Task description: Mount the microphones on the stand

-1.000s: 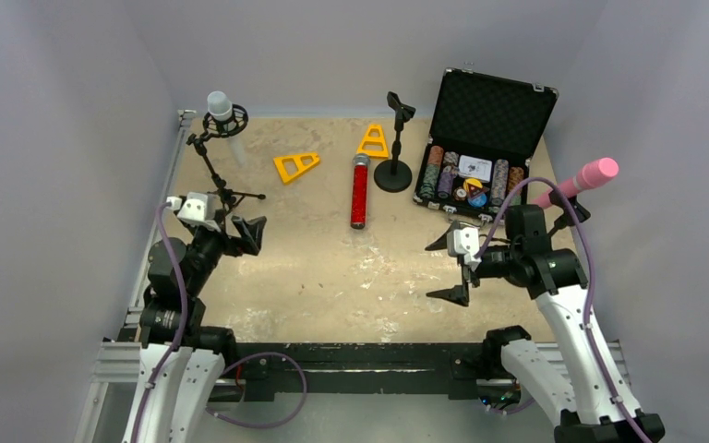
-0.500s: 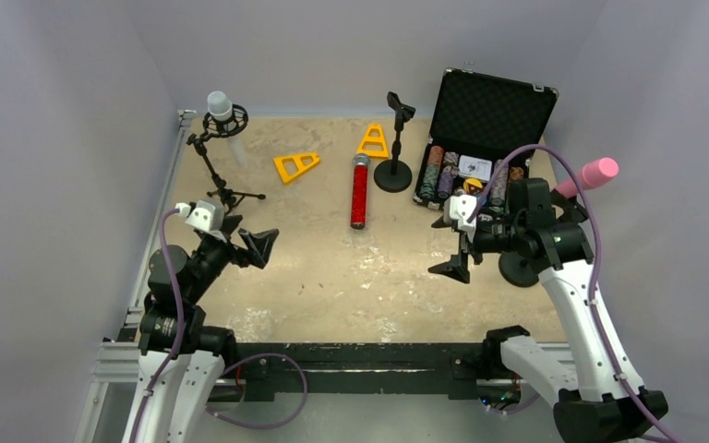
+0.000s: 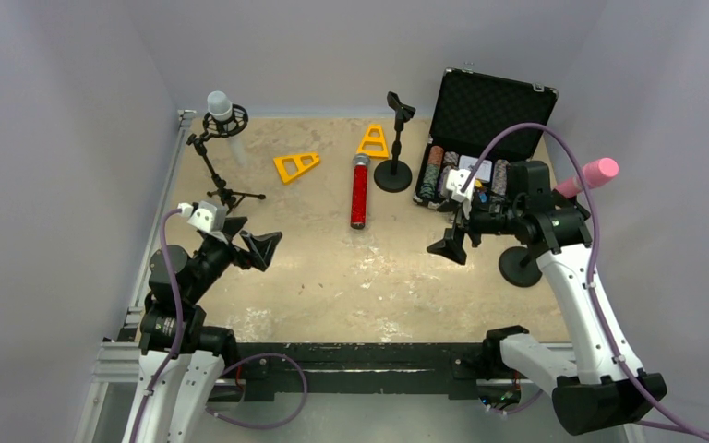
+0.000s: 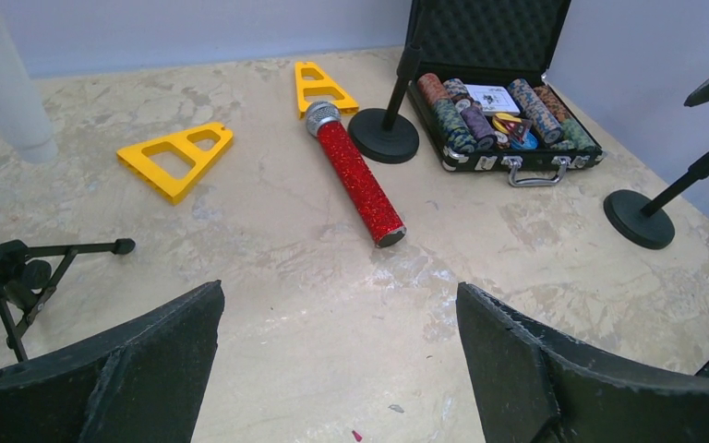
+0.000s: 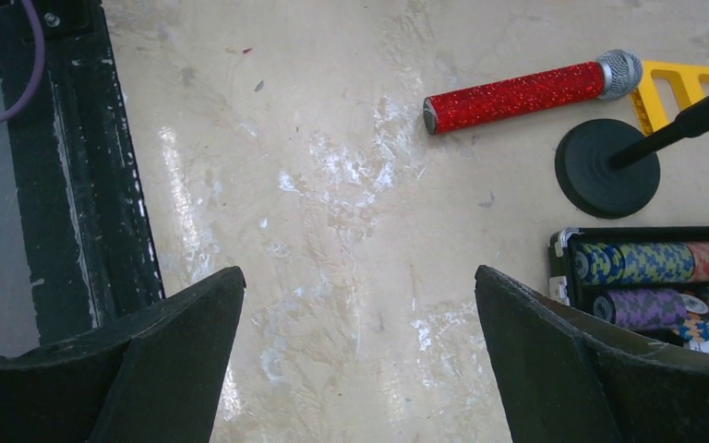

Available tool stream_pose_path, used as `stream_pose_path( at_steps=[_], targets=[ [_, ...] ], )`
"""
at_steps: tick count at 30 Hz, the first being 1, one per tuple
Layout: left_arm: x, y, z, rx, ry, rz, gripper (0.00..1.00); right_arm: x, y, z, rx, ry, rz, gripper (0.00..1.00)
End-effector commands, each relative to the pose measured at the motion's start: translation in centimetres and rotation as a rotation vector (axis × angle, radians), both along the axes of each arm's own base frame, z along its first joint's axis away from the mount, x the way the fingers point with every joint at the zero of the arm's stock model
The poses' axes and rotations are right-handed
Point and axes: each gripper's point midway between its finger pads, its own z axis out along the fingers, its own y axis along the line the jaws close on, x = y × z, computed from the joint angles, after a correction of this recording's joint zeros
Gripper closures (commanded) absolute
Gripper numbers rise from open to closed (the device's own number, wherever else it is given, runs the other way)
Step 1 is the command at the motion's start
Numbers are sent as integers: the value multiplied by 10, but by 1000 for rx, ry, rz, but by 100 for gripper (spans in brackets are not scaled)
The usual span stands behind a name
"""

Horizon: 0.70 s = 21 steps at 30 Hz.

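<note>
Glittery red microphone (image 3: 359, 192) flat mid-table, beyond and between left gripper (image 3: 249, 238) and right gripper (image 3: 450, 226), well apart from both. Jaws of both spread wide, gripping nothing. Scuffed beige tabletop (image 3: 332, 277), pale grey walls (image 3: 332, 46) around.

Glittery red microphone (image 4: 360, 185) with metal mesh head, scuffed matt tabletop (image 4: 268, 277)

Pink microphone (image 3: 596, 173) shaft behind right arm (image 3: 554, 229)

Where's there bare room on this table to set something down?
Free: from the red microphone to the near rail, between left end effector and right end effector. Crowded: far side, with yellow triangles, stand and chip case.
</note>
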Motion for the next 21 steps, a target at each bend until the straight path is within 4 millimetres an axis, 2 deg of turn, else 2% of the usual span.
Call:
stream_pose_path(
  at_steps=[1, 8, 21],
  targets=[
    [-1, -5, 3, -29, -6, -25, 1, 16, -2, 25, 0, -59, -47, 1],
    [-1, -6, 3, -29, -7, -27, 1, 24, -3, 38, -9, -78, -54, 1],
    [0, -5, 2, -24, -2, -21, 1, 35, 1, 41, -4, -72, -56, 1]
  ],
)
